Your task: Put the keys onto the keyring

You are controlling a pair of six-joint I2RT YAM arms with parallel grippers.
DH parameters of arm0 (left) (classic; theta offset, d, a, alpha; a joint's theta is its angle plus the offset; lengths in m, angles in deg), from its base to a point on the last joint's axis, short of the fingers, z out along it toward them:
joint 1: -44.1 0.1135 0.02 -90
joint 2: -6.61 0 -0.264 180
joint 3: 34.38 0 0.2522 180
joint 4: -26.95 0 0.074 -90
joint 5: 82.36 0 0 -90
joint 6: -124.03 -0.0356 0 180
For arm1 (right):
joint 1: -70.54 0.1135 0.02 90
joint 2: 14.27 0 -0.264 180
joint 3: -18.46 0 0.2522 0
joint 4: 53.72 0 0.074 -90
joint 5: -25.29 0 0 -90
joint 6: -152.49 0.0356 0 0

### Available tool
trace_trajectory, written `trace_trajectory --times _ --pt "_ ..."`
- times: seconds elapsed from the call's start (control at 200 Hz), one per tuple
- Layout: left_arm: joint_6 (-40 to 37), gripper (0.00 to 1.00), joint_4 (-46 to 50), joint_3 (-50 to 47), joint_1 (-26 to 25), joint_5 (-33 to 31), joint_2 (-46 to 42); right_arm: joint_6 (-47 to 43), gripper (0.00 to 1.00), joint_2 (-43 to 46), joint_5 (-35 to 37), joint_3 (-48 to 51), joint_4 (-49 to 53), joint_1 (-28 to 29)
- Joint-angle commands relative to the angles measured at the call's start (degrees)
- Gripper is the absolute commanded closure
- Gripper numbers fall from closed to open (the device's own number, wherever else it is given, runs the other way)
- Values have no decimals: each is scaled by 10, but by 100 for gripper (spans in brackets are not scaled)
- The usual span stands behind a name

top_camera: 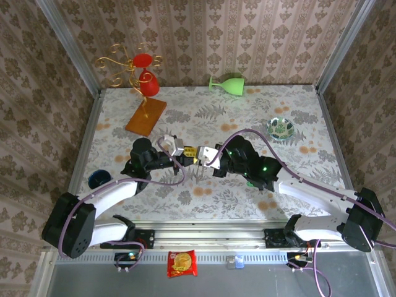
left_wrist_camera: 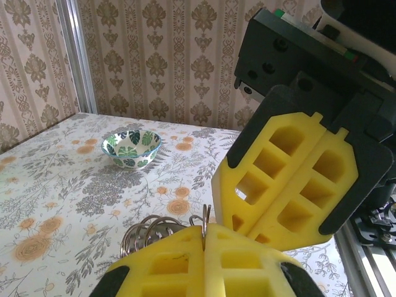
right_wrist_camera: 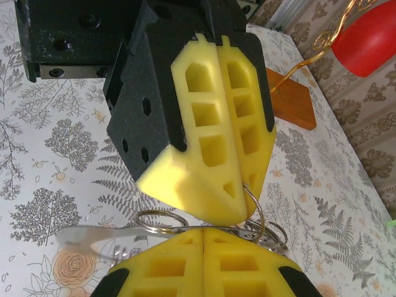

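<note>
Keyring [right_wrist_camera: 162,218] pinched in L gripper [left_wrist_camera: 204,238] jaws, silver key [right_wrist_camera: 86,236] sticking out sideways. R gripper [right_wrist_camera: 204,242] jaws pressed together, tip-to-tip w/ L; can't tell if gripping anything.

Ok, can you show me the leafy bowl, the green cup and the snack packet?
leafy bowl [left_wrist_camera: 131,156], left wrist view, on its outer wall.
green cup [top_camera: 232,85], top external view, on its wide body.
snack packet [top_camera: 182,263], top external view, on its middle.

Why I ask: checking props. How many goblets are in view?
2: a red plastic goblet on the gold wire stand, far left; a green plastic goblet lying on its side by the back wall.
</note>
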Motion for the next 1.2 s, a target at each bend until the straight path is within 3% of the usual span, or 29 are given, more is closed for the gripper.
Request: trace_trajectory --times 0.0,0.08,0.225,0.525,0.81,1.195 --pt "4 100 -36 2 -2 18 -5 20 84 31 -37 9 -5 -13" --pt "-6 100 -36 1 0 26 -7 60 73 60 -112 10 19 -52" --pt "-26 100 -44 1 4 51 -8 150 70 91 -263 12 32 -134" --pt "-53 100 -48 15 4 94 -2 242 68 27 -358 0 -56 -150" --pt "-42 100 -61 18 4 99 7 204 69 2 -336 5 -53 -133" --pt "-33 100 -67 20 0 107 9 195 79 -21 -328 6 -74 -123"
